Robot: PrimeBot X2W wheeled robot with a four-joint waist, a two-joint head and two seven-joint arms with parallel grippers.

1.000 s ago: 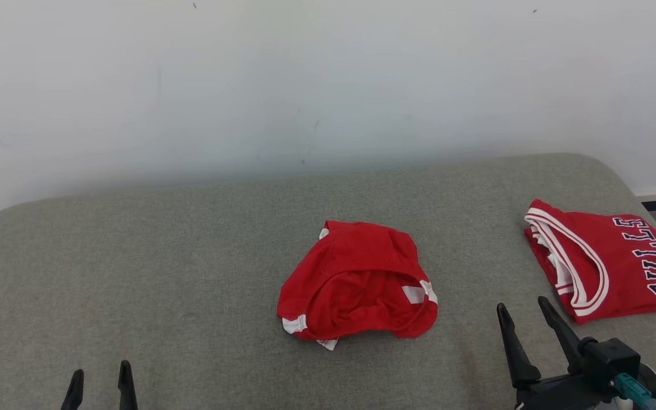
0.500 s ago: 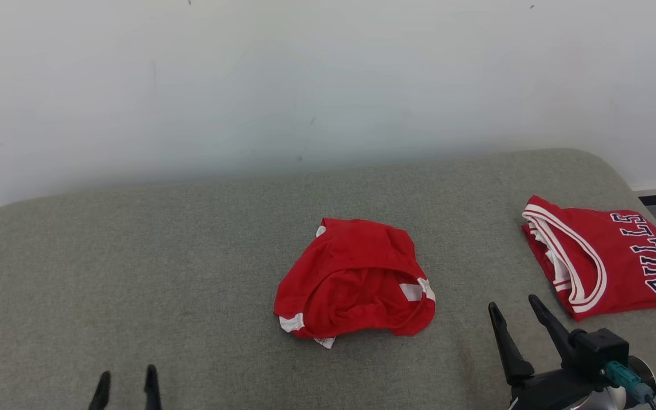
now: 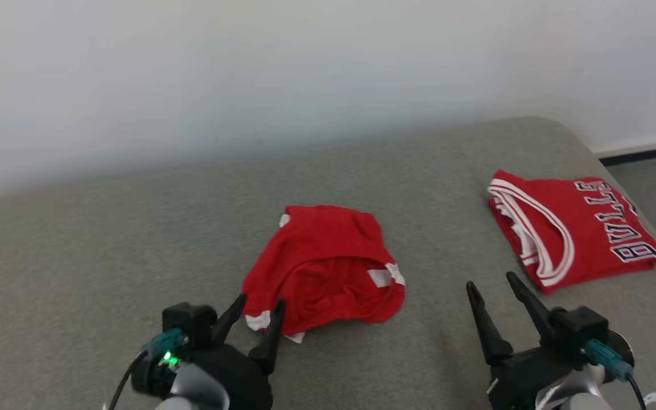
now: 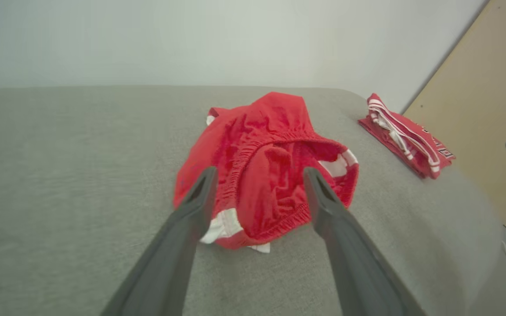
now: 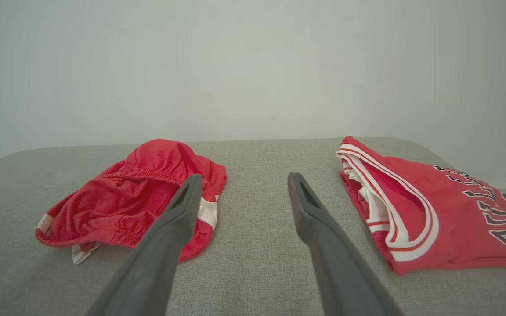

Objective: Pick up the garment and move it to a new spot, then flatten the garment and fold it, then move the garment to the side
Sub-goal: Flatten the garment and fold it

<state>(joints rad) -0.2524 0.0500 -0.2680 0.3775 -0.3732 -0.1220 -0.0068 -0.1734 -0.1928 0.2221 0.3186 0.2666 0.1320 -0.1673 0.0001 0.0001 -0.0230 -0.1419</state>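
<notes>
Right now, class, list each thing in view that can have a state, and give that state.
Red shorts: crumpled, lying on the grey cushion.
Jersey: folded, at the cushion's right.
Left hand: open, at the shorts' near edge.
Right hand: open, holding nothing.

Thin red cloth garment (image 3: 328,262) lies crumpled on coarse, matt grey woven upholstery (image 3: 106,256).

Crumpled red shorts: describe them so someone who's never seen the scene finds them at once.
Start at the grey padded surface against the white wall. Near its middle, ahead of the left gripper, lies a rumpled red heap, the shorts. Unlike the folded red jersey to the right, they are bunched up, with an elastic waistband, white patches and no lettering.
</notes>
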